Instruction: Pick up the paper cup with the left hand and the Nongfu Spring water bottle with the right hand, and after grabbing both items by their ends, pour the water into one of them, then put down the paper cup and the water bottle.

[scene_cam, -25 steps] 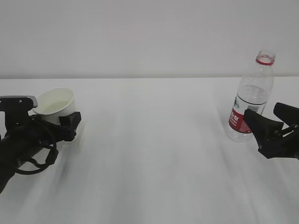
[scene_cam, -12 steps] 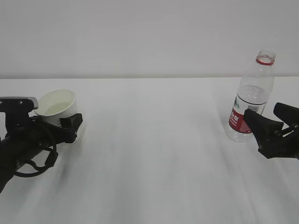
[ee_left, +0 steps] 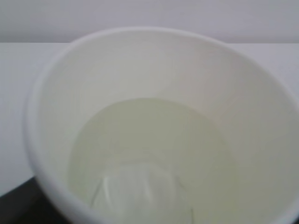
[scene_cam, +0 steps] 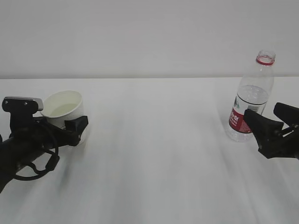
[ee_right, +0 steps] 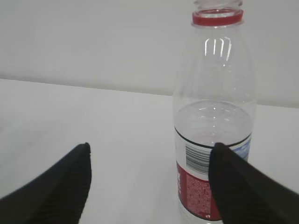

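The white paper cup (scene_cam: pixel 64 111) is at the left, just above or on the table, near upright, with faintly yellowish water (ee_left: pixel 149 154) in its bottom. My left gripper (scene_cam: pixel 67 122) is open round its lower body; one black finger (scene_cam: pixel 77 125) shows on its right side and the other is hidden. In the left wrist view the cup (ee_left: pixel 154 70) fills the frame. The Nongfu Spring bottle (scene_cam: pixel 250 100), uncapped and part full, stands on the table at the right. My right gripper (scene_cam: pixel 269 119) is open just in front of it, apart. The bottle (ee_right: pixel 212 107) stands beyond the right finger (ee_right: pixel 243 186).
A white table (scene_cam: pixel 154 163) runs the full width to a plain white wall behind. A grey box module (scene_cam: pixel 21 102) sits on the left wrist, with cable loops below it.
My left arm has pushed the cup a little to the right and the cup has stayed near upright. The bottle and the right gripper have not moved.
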Available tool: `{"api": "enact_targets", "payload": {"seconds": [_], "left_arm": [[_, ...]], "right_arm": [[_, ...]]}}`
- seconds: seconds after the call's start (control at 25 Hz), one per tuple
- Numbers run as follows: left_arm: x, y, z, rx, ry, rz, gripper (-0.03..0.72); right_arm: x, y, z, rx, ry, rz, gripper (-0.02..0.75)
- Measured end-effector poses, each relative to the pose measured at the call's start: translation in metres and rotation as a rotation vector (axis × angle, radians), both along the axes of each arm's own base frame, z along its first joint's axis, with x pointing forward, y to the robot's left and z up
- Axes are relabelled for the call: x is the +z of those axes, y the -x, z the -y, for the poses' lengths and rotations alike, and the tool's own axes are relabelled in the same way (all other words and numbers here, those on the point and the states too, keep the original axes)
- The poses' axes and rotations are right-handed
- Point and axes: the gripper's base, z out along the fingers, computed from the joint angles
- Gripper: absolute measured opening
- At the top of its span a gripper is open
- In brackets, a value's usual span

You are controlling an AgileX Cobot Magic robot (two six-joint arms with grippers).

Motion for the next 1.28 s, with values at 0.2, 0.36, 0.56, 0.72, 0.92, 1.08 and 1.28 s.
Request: {"api": "enact_targets", "payload": {"seconds": [0.2,0.36,0.56,0.72,0.92,1.08,1.28], "left_arm": [[0.0000,0.0000,0.0000,-0.002,-0.007,0.003,0.670],[-0.0001,0.0002,-0.0001,-0.011,-0.033,0.012,0.669],[-0.0004,0.0000,-0.0010,-0.006,-0.055,0.015,0.652],[-0.0007,0.0002,-0.0017,0.000,-0.057,0.014,0.579],[-0.0007,0.0002,-0.0018,0.001,-0.057,0.014,0.534],[-0.0007,0.0002,-0.0018,0.001,-0.059,0.015,0.587],[-0.0010,0.0002,-0.0018,0.001,-0.060,0.012,0.683]], "right_arm": [[0.0000,0.0000,0.0000,0.000,0.000,0.000,0.589],[0.0000,0.0000,0.0000,0.000,0.000,0.000,0.588],[0.0000,0.0000,0.0000,0.000,0.000,0.000,0.589],[0.0000,0.0000,0.0000,0.000,0.000,0.000,0.589],[0.0000,0.0000,0.0000,0.000,0.000,0.000,0.588],[0.0000,0.0000,0.0000,0.000,0.000,0.000,0.588],[0.0000,0.0000,0.0000,0.000,0.000,0.000,0.589]]}}
